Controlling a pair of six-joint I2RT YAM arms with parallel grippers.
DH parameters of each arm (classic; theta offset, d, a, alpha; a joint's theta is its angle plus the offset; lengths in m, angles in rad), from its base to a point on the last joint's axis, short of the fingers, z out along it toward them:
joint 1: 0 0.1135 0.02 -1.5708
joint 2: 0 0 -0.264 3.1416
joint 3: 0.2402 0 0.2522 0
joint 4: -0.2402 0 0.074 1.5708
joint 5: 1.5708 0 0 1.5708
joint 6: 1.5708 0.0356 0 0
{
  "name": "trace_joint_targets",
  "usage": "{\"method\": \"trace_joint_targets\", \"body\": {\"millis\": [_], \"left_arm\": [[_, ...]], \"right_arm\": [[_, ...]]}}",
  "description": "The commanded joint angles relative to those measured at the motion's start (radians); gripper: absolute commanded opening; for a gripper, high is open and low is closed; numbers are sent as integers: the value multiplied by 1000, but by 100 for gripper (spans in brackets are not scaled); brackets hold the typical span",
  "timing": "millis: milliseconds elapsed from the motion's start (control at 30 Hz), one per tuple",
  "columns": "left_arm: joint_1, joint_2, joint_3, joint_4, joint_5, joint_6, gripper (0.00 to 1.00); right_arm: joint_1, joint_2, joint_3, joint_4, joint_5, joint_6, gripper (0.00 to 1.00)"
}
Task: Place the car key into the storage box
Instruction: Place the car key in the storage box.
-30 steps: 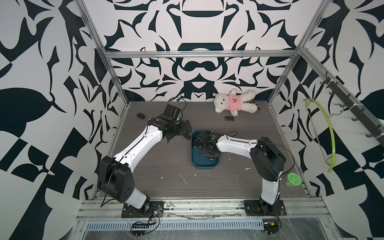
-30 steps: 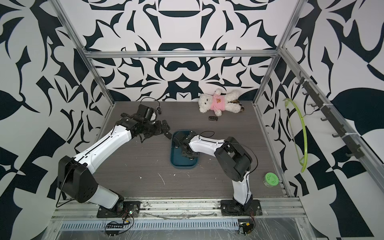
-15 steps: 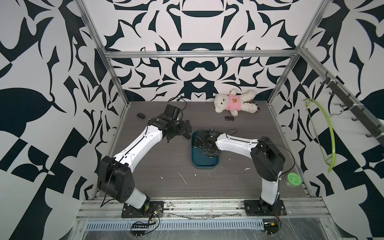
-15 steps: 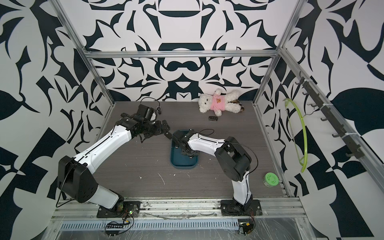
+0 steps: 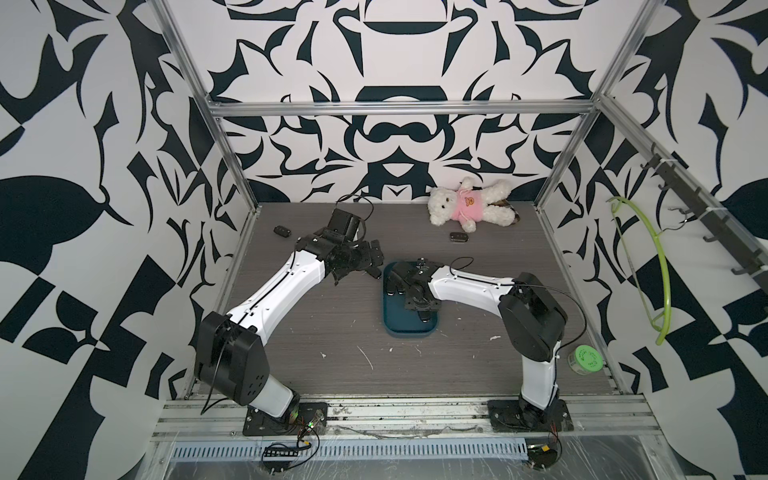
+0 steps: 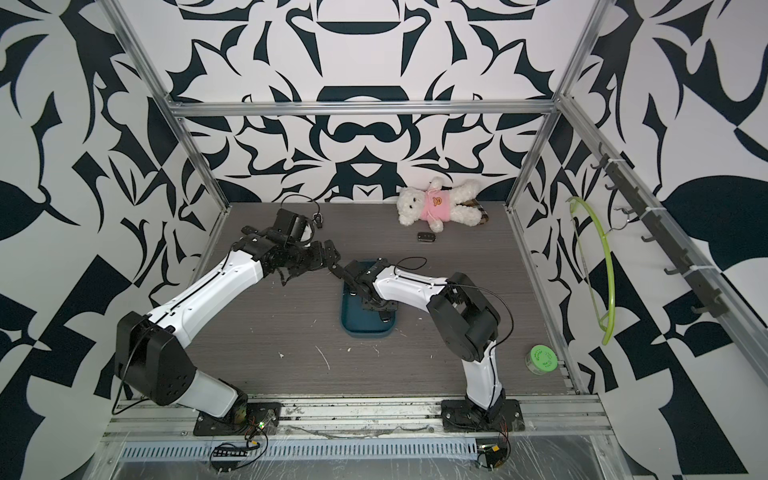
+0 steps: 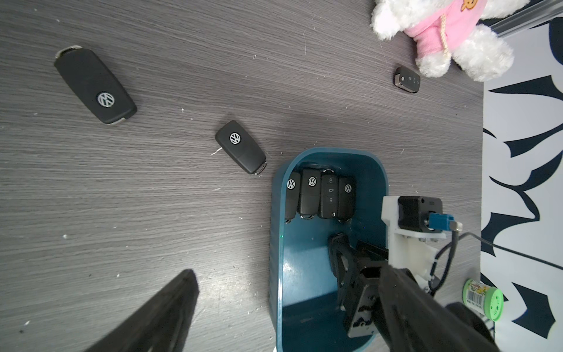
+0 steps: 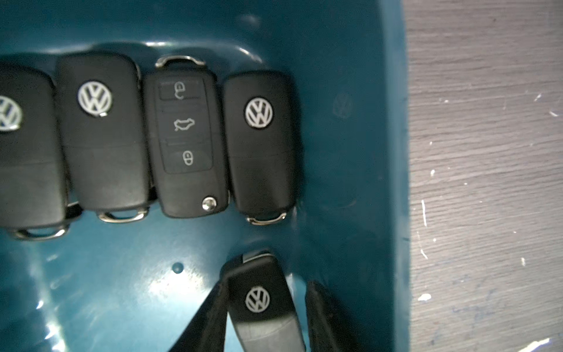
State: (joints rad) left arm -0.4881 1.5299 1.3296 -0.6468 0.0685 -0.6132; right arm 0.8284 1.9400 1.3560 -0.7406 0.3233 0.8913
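Right gripper (image 8: 269, 282) sits low inside the dark teal-blue shallow plastic storage box (image 8: 350, 146), jaws loosely straddling a black VW-badged car key (image 8: 262, 317), with a sliver of gap on one side. Four more black key fobs (image 8: 100, 137) line the box's end. Left gripper (image 5: 358, 270) hangs spread wide over the grey wood-grain table (image 5: 316, 332) beside the box.

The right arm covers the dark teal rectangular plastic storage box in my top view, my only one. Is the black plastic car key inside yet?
Observer: Yes. Right wrist view: the car key lies logo-up on the storage box floor, between the parted fingers of the right gripper.
Operator: Others already in?
Observer: Four black fobs in a row against one end wall, one buttons-up.
Operator: Any loose ones hidden from me?
Observer: Left wrist view: one fob on the grey table beside the box's corner.
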Motion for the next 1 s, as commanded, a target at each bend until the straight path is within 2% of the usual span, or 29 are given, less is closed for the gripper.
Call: {"method": "trace_joint_targets", "body": {"millis": [0,300,400,600,967], "left_arm": [[5,-7,-12,3,4,-2,99],[6,1,-1,-2,-2,1,99],[7,4,1,-2,0,1,99],[6,11,8,-2,7,0,99],[6,4,11,-12,1,3,99]], "right_arm": [[16,-45,29,-5,14,-16,43],[67,-89,18,10,-22,-22,37],[77,-99,-7,37,-65,-24,32],[86,-74,-35,72,-128,-28,12],[85,-34,-47,20,-94,-23,11]]}}
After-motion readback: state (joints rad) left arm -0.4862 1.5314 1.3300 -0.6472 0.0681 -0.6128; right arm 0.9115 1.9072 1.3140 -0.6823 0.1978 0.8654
